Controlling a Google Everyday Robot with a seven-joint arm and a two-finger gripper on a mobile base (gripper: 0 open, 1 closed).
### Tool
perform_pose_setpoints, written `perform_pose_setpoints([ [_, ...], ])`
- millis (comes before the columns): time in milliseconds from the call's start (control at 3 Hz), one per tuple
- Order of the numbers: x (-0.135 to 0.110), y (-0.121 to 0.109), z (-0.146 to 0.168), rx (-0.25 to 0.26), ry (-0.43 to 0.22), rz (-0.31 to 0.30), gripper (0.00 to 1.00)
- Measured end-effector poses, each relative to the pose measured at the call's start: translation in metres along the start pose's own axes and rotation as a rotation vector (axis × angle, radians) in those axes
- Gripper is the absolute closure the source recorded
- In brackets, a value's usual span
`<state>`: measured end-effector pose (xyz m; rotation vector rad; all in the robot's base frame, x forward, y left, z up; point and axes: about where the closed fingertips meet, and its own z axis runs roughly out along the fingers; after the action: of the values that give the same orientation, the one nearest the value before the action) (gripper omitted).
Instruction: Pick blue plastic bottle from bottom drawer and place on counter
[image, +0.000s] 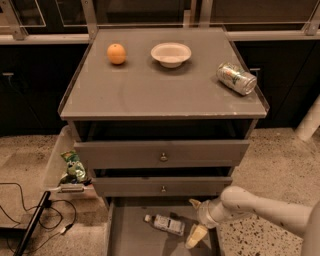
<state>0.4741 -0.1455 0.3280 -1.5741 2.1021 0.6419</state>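
The blue plastic bottle (164, 224), clear with a white cap and pale label, lies on its side on the floor of the open bottom drawer (131, 239). My gripper (195, 220) hangs over the drawer's right side, just right of the bottle and apart from it. Its two pale fingers are spread, one fingertip (195, 235) low at the front, the other near the middle drawer's face. It holds nothing. The counter (160, 87) is the grey cabinet top above.
On the counter sit an orange (116, 53), a white bowl (171, 54) and a dented green-and-silver can (235, 78). Two knobbed drawers are above the open one. A bin with a green bag (73, 167) and cables lie on the floor at left.
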Motion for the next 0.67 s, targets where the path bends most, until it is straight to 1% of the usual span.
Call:
perform_pose_setpoints([
  [333,0.020,-0.018,0.043,-0.002,-0.043,-0.002,0.00],
  [667,0.035,-0.029,0.073,0.013,-0.094,-0.037,0.00],
])
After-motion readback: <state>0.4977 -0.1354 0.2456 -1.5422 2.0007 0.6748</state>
